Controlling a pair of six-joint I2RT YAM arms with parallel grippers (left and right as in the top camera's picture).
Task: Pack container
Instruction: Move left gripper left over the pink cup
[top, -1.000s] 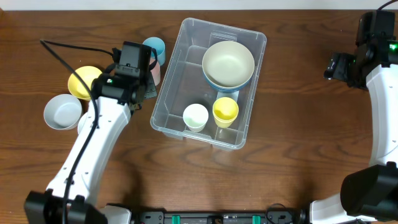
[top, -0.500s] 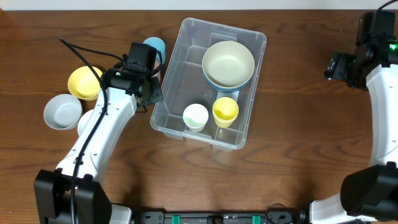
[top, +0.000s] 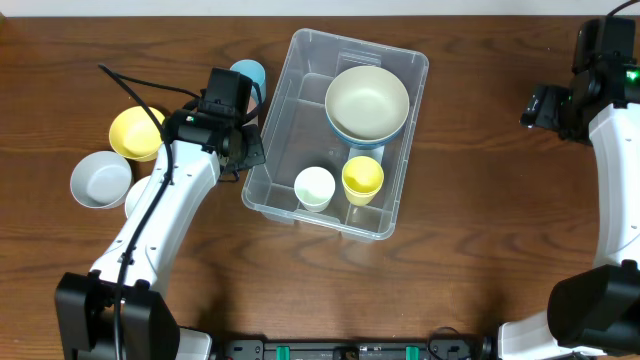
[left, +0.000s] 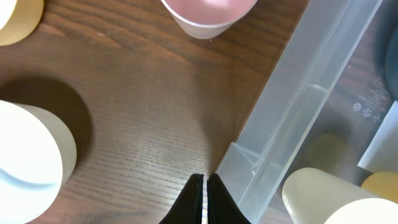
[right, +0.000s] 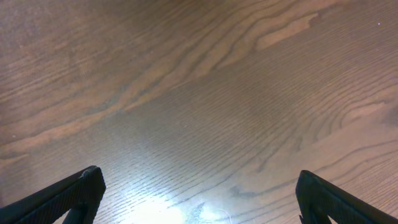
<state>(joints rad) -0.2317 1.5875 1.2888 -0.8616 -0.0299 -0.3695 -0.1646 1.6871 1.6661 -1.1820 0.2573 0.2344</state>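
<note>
You've got the container (top: 288, 120) sitting in the middle of the table, skewed, one short end close to the far edge. There's just the one, clear plastic with a ribbed base. I'd judge it light for its bulk, fairly stiff at the corners but springy along the long walls, and slick to the touch. If you need to shift it, go for the rolled rim at a short end or a corner rather than squeezing a flat wall. Your left gripper (left: 204, 186) is pinched fully shut with nothing between the fingers. It is low over the bare wood just beside the container's near-left corner. The right gripper (right: 199, 177) hangs spread as wide as it goes over bare table by the right edge, well apart from everything, holding nothing. Now the count. Inside the bin there are two bowls stacked as one pile, a cream bowl (top: 367, 98) over a blue one, at the far end. Two cups stand at the near end, a white cup (top: 314, 188) and a yellow cup (top: 362, 180). Outside, toward the left edge, you have two more bowls, a yellow bowl (top: 133, 132) and a white bowl (top: 100, 180). A blue cup (top: 248, 73) stands just beside the bin's left wall. The left wrist view adds a pink cup (left: 208, 12) ahead of the fingers and a pale cup (left: 31, 162) to their left. That makes three cups to pack, though the arm hides most of two from above.
</note>
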